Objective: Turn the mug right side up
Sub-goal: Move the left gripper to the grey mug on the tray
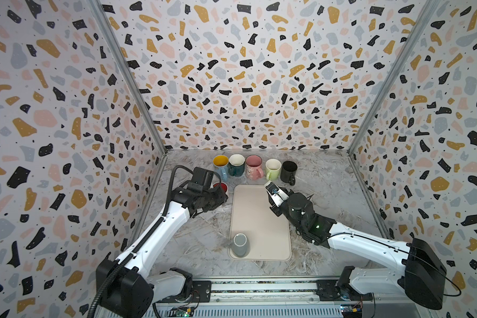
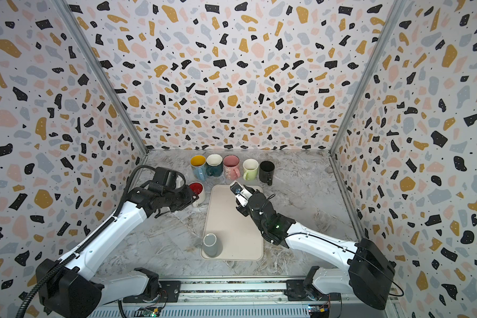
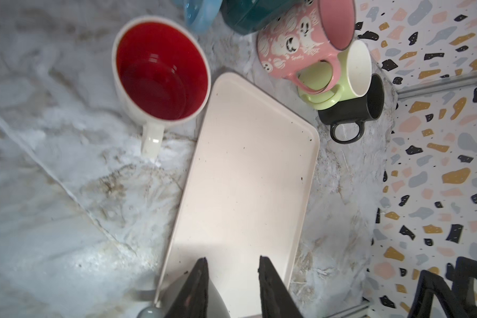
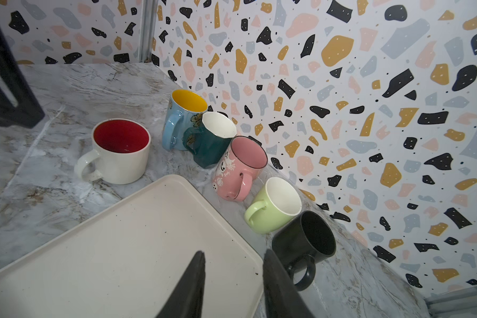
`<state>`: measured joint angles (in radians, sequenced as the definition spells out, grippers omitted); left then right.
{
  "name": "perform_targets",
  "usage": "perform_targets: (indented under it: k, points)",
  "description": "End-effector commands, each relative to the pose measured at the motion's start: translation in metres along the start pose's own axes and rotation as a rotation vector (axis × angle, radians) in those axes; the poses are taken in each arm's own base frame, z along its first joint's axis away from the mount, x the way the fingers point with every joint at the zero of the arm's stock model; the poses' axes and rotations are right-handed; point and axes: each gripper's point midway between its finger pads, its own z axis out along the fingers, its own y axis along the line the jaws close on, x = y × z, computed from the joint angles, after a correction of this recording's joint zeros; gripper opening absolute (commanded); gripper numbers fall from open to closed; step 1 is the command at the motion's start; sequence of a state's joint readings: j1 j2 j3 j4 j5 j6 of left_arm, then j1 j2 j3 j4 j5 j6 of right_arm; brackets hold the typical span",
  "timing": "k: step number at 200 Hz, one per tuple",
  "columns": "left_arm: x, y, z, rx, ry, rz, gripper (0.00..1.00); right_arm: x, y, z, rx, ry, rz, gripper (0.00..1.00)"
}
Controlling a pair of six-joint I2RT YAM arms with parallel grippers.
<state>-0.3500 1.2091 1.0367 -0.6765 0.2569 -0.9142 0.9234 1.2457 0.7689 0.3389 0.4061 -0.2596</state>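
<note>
Upside-down grey mug (image 1: 240, 245) waits on the cream tray (image 1: 259, 212), at its corner nearest the robot's base

Left arm's fingers (image 3: 196, 283) beside the tray's far end and right arm's fingers (image 4: 193, 275) above it are spread, empty; best likely to grip the mug's wall, lift clear, then rotate
</note>
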Motion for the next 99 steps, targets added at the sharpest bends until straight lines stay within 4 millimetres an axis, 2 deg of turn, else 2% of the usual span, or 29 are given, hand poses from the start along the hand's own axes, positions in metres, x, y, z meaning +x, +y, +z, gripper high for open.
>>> perform_targets:
  k: [1,26,57,99]
  points:
    - [0.033,0.003,0.000,0.070,0.138,-0.297,0.32,-0.017,-0.010,-0.011,0.004,-0.050,0.049,0.37]
    - [0.046,0.012,-0.001,0.073,0.159,-0.477,0.32,-0.017,-0.017,-0.017,0.014,-0.064,0.071,0.38]
    - [0.054,0.042,-0.004,-0.053,0.129,-0.571,0.34,-0.019,-0.022,-0.019,0.022,-0.071,0.087,0.38]
    - [0.080,0.075,0.007,-0.197,0.198,-0.658,0.35,-0.020,-0.021,-0.011,0.018,-0.056,0.078,0.38]
